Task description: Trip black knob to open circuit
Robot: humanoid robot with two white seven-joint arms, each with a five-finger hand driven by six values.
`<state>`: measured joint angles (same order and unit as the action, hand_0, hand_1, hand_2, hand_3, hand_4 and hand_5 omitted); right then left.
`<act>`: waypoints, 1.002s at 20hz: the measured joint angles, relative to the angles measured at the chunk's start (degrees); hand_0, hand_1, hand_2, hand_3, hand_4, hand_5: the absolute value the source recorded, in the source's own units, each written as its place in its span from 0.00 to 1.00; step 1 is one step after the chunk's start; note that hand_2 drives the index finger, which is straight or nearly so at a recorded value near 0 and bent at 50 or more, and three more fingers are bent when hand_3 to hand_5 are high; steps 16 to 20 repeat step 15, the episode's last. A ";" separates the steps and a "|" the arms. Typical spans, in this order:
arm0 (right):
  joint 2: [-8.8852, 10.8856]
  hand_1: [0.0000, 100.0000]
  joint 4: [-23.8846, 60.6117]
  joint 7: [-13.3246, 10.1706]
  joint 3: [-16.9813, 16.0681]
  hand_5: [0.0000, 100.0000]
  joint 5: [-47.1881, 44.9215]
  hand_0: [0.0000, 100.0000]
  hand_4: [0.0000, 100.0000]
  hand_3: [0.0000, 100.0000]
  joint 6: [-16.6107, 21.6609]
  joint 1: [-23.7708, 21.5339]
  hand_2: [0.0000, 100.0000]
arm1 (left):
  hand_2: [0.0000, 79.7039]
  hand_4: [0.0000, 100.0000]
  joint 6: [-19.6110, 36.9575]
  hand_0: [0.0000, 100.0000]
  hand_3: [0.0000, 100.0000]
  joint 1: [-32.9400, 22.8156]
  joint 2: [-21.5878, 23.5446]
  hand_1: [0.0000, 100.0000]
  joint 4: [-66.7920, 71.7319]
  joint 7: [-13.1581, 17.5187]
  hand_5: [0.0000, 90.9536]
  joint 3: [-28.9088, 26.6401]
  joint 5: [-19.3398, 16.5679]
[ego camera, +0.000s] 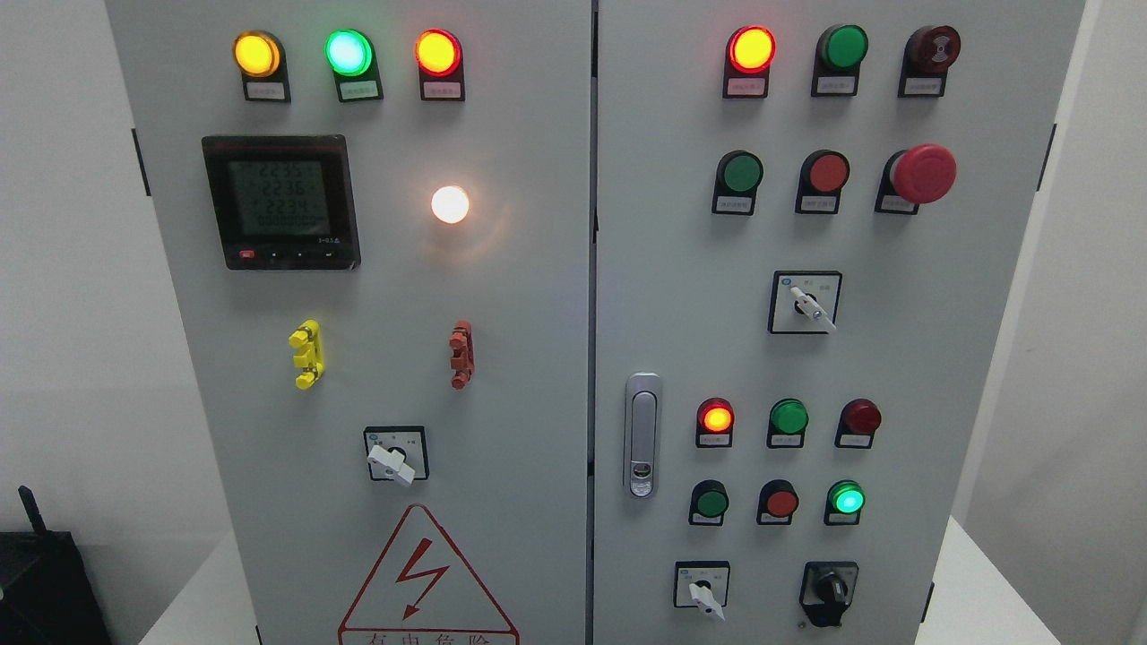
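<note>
Lower right of the right-hand door: black rotary knob [830,589], mounted beside a white-handled selector switch [703,596], beneath the lit green lamp [847,498].
Knob attitude: handle roughly upright — whether that means tripped or closed cannot be read from the legend, so the scene fits either state.
Robot hands: neither hand nor arm is in view; finger state cannot be told.
Approach, if the knob is to be turned: bring the fingers straight in at the knob's face, pinch the raised handle across its flats, then rotate about its own axis — no sideways pull.
Clearance: keep off the white selector switch just to the left and the row of pushbuttons [780,502] above.
Hazard: red mushroom stop button [923,173] sits high on the same door, well apart.
Check: watch the indicator lamps for a change.
</note>
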<state>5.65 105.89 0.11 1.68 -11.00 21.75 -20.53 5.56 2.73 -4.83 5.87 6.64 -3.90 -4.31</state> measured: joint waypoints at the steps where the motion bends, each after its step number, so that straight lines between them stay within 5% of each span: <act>1: 0.00 0.08 0.08 0.07 -0.14 0.00 0.03 0.00 0.00 0.00 0.06 -0.08 0.00 | 0.00 0.00 0.00 0.12 0.00 0.00 0.00 0.39 0.00 0.00 0.00 0.00 0.00; 20: 0.22 0.08 0.55 0.25 -0.12 0.00 0.34 0.00 0.00 0.00 0.11 -0.25 0.00 | 0.00 0.00 0.00 0.12 0.00 0.00 0.00 0.39 0.00 0.00 0.00 -0.01 0.00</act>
